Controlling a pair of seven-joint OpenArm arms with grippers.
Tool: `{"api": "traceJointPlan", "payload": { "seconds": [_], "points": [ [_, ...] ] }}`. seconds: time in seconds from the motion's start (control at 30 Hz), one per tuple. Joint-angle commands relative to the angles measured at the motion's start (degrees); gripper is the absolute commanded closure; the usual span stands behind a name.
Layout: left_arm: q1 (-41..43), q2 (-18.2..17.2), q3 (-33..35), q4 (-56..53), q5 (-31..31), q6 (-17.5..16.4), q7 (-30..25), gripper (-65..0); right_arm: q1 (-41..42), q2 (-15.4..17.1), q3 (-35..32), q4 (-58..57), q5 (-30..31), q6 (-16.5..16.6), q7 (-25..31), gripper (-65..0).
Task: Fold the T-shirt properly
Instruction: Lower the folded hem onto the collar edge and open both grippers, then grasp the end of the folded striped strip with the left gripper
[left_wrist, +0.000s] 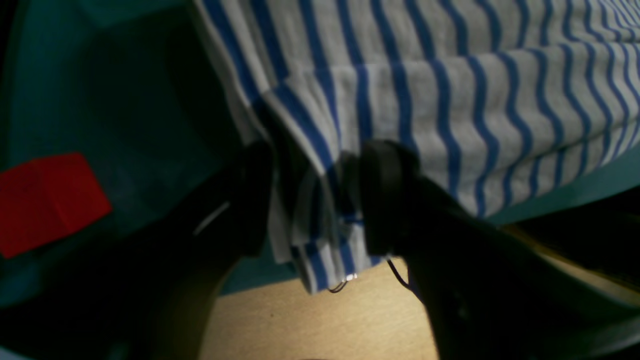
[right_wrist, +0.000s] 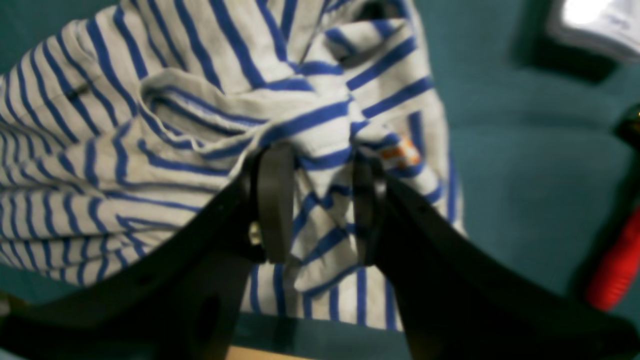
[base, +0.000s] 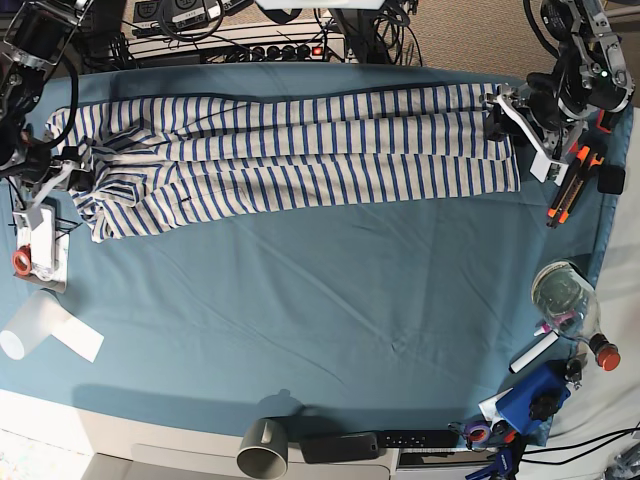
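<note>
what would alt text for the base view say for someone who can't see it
A white T-shirt with thin blue stripes lies folded into a long band across the far side of a teal table cloth. The left gripper is at its right end, the right gripper at its bunched left end. Tools and clutter line the table's edges.

A white T-shirt (base: 300, 145) with thin blue stripes lies across the far part of the table, folded lengthwise into a long band. The band runs side to side in the base view, stripes crossing it. Its end on that view's right is flat and squared off. Its end on the left is bunched and wrinkled, with folds piled together. A small orange mark, possibly a label, shows on the cloth there in the right wrist view.
</note>
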Motion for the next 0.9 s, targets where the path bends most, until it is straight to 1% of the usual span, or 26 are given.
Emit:
{"api": "traceJointPlan", "payload": {
  "seconds": [0.0,0.1,0.2,0.37,0.47,0.53,0.57,0.63,0.77,0.87],
  "points": [
    [0.04,-0.61,-0.39,1.14,-0.79,-0.04,-0.59,-30.0,0.66,1.77,1.22,1.51,0.83,0.42,0.79,-20.2],
    [0.26,-0.63,-0.37,1.14,-0.76,-0.04,-1.84,-32.3,0.63,1.77,3.06,1.95,1.97,1.44,0.79,-20.2],
    [1.22,-0.61,-0.37,1.11,-0.72,-0.2,-3.91,-33.3,0.63,1.77,3.74,1.95,2.27,1.42,0.79,-20.2],
    [1.6,-0.61,-0.37,0.79,0.72,0.74,-3.91,-33.3,0.63,1.75,3.74,1.95,2.29,1.42,0.79,-20.2],
    [1.6,-0.59,-0.37,0.79,0.66,0.87,-3.93,-33.3,0.63,1.75,3.74,1.95,4.44,1.46,0.79,-20.2],
    [1.6,-0.59,-0.37,0.52,0.68,0.96,-3.91,-33.3,0.66,1.75,3.74,1.95,4.81,1.73,0.79,-20.2],
    [1.57,-0.59,-0.37,0.0,0.61,1.81,-3.91,-33.3,0.66,1.75,3.74,1.95,4.81,1.84,0.79,-20.2],
    [1.55,-0.59,-0.37,-1.79,0.02,2.4,-3.91,-33.3,0.66,1.75,3.74,1.95,4.81,1.81,0.79,-20.2],
    [1.25,-0.59,-0.31,-6.29,-4.0,1.44,-3.8,-33.3,0.66,1.75,3.74,1.95,4.83,1.81,0.79,-20.2],
    [1.07,-0.59,-0.28,-8.2,-4.46,1.46,-3.65,-33.3,0.63,1.75,3.74,1.95,4.81,1.81,1.27,-20.2]
  ]
}}
